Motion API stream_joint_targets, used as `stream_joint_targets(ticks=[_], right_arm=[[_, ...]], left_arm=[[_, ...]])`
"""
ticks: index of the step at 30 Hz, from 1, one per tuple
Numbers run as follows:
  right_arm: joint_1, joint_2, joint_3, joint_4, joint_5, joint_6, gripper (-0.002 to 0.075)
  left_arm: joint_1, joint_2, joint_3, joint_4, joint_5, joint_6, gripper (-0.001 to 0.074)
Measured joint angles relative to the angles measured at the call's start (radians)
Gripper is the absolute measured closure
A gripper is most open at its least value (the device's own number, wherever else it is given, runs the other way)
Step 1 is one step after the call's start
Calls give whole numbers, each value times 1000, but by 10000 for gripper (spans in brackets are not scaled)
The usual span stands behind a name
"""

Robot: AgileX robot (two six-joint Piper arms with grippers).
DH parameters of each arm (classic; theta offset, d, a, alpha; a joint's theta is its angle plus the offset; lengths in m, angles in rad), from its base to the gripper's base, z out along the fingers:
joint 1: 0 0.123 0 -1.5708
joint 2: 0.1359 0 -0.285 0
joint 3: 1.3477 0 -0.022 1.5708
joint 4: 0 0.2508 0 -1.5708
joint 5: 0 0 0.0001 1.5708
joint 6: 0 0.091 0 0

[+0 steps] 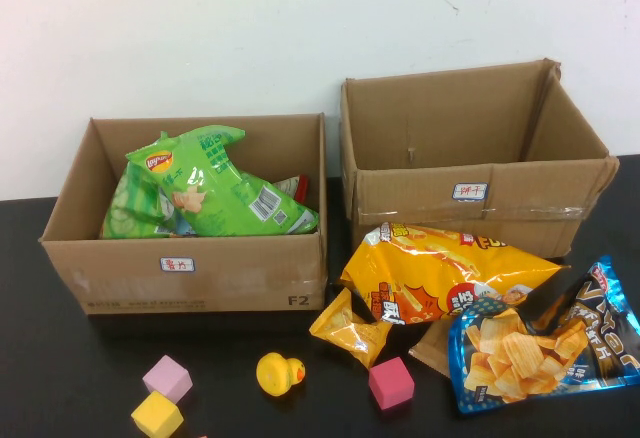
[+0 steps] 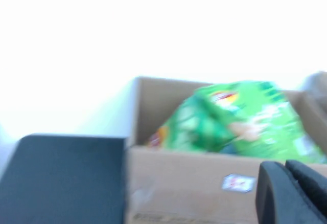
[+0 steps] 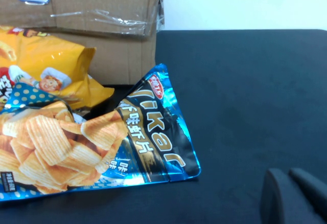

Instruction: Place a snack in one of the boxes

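While two open cardboard boxes stand at the back of the black table (image 1: pixel 60 378), the left box (image 1: pixel 200 273) is seen to hold a green chip bag (image 1: pixel 205 193) lying tilted inside it. The right box (image 1: pixel 470 193) shows only bare cardboard walls from above. Just in front of the right box an orange snack bag (image 1: pixel 440 268) is laid, touching its front wall, and a blue chip bag (image 1: pixel 545 343) is spread beside it nearer the right edge, overlapping the orange bag's corner. A small yellow packet (image 1: pixel 350 330) lies against the orange bag's left end. Nearer the front, a rubber duck (image 1: pixel 279 373), a pink cube (image 1: pixel 390 383), and a lilac cube (image 1: pixel 167 378) and a yellow cube (image 1: pixel 157 416) touching each other are scattered.

The left gripper (image 2: pixel 291 191) is seen only in its wrist view, high in front of the left box; the right gripper (image 3: pixel 294 196) hangs over bare table beside the blue bag. Both pincers are pressed together.
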Motion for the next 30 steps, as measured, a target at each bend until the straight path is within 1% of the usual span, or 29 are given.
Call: stream_joint_targets(ticks=[4, 6, 9, 11, 14, 18, 30], right_arm=[[0, 0, 0, 0, 0, 0, 727], [0, 0, 0, 0, 0, 0, 727], [0, 0, 0, 0, 0, 0, 727], [0, 0, 0, 0, 0, 0, 727], [0, 0, 0, 0, 0, 0, 727], [0, 0, 0, 0, 0, 0, 727], [0, 0, 0, 0, 0, 0, 727]], left_arm=[[90, -127, 97, -94, 15, 116, 738], [122, -193, 138, -149, 37, 234, 738], [146, -276, 180, -216, 84, 429, 737], [149, -310, 190, -247, 121, 484, 737], [151, -322, 193, -283, 179, 515, 738], [153, -322, 193, -308, 298, 524, 737], [153, -322, 190, -323, 313, 525, 737]])
